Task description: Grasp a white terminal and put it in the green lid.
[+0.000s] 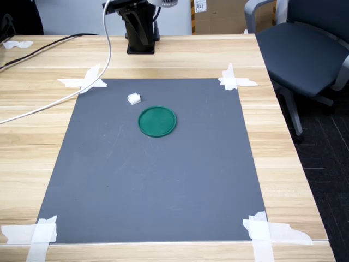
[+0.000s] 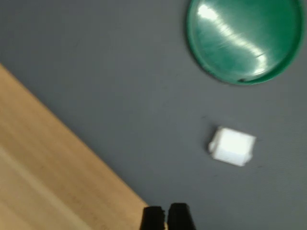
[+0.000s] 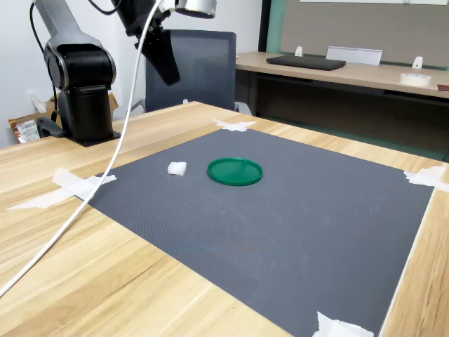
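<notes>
The gripper (image 2: 166,218) hangs high with its tips close together, holding nothing. It should open wide and drop straight over the white terminal (image 1: 134,98), which sits near the mat's (image 1: 163,185) far edge, just beside the green lid (image 1: 157,121).

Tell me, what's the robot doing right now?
Jaws shut, empty, raised above mat. White terminal lies beside green lid, not touching. Path clear.

Single arm (image 3: 77,67), black base (image 1: 140,41) planted upright at table's far edge in the first exterior view, at the second exterior view's left. Upper links raised high, mostly cut off by the frame. Gripper (image 2: 166,218) seen as two dark fingertips in the wrist view, side by side, nearly touching, holding nothing, well above the surface.
</notes>
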Motion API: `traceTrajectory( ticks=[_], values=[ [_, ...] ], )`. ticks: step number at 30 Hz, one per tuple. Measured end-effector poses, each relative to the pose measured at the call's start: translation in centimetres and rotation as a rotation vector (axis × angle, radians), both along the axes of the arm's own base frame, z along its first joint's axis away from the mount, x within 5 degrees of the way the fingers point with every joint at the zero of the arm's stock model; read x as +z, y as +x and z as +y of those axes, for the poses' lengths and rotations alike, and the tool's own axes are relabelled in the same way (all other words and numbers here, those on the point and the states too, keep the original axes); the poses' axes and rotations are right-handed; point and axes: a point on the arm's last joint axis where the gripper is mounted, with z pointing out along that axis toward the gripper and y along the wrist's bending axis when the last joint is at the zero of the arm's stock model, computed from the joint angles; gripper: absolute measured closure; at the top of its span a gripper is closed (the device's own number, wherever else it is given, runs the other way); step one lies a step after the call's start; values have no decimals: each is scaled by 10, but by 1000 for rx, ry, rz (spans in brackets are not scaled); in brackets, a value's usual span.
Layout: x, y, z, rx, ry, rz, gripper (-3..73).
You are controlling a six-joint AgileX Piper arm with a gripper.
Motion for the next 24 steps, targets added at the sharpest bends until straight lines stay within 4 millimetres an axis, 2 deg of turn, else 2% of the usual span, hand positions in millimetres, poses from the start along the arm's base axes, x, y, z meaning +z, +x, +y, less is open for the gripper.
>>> traceTrajectory(
  ticks=[4,8,14,17,20,24],
  values=[
    [-8,6,-3,19,-34,68,672],
    [-14,13,-8,26,-83,89,574],
    [-13,26,-11,-64,-76,11,322],
    [-15,30,-11,-127,-50,25,232],
    [-20,34,-11,-160,-34,58,196],
    [-24,38,-12,-170,-28,77,189]
  ],
)
